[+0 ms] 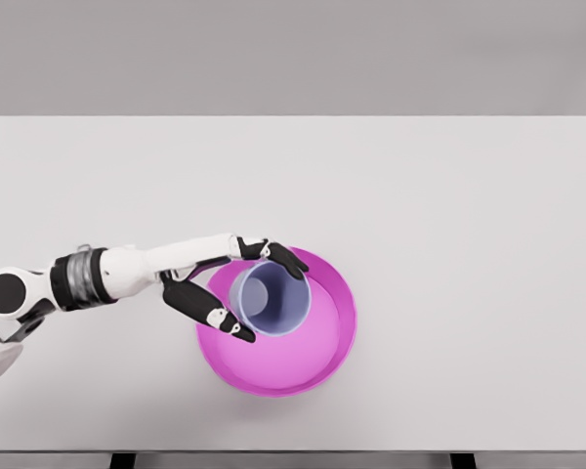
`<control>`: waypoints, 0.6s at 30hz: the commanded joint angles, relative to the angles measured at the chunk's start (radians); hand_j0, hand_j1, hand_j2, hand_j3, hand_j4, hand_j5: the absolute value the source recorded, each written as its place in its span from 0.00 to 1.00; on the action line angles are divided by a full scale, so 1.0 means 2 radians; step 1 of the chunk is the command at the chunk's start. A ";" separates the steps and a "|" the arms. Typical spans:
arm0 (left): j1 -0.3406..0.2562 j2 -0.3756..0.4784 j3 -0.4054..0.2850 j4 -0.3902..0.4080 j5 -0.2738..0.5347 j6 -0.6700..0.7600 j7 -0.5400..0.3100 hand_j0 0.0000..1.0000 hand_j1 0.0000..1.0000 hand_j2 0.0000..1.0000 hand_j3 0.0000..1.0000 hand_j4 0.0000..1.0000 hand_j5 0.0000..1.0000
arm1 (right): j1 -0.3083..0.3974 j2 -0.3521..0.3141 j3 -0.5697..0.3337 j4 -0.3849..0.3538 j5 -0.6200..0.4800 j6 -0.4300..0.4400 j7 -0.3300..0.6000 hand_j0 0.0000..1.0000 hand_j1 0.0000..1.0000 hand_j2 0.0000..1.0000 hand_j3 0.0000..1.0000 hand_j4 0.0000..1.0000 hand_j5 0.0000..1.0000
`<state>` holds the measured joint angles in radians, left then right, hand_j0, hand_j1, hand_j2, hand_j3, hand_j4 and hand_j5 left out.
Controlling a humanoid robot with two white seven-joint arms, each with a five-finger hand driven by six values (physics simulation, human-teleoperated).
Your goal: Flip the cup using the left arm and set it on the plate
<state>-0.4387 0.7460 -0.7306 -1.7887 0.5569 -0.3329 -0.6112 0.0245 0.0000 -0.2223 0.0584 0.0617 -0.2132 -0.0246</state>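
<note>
A pale lavender cup (271,298) stands mouth up over the left part of a magenta plate (313,362) near the table's front edge. My left hand (246,291) reaches in from the left, and its black fingers (285,258) curl around the cup's far side while the thumb (215,317) lies along its near side. The hand is shut on the cup. Whether the cup's base touches the plate cannot be told. The right arm does not show.
The white table (420,195) spreads wide to the right and behind the plate. Its front edge runs just below the plate, with dark legs at the bottom.
</note>
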 commanded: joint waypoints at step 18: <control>-0.016 -0.009 -0.051 0.018 -0.005 -0.008 0.000 0.75 0.75 0.75 0.75 0.75 0.75 | 0.000 0.000 0.000 0.000 0.000 0.000 0.000 1.00 1.00 1.00 1.00 1.00 1.00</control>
<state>-0.4725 0.7208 -0.8330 -1.7665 0.5446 -0.3531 -0.6110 0.0245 0.0000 -0.2223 0.0584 0.0617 -0.2132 -0.0246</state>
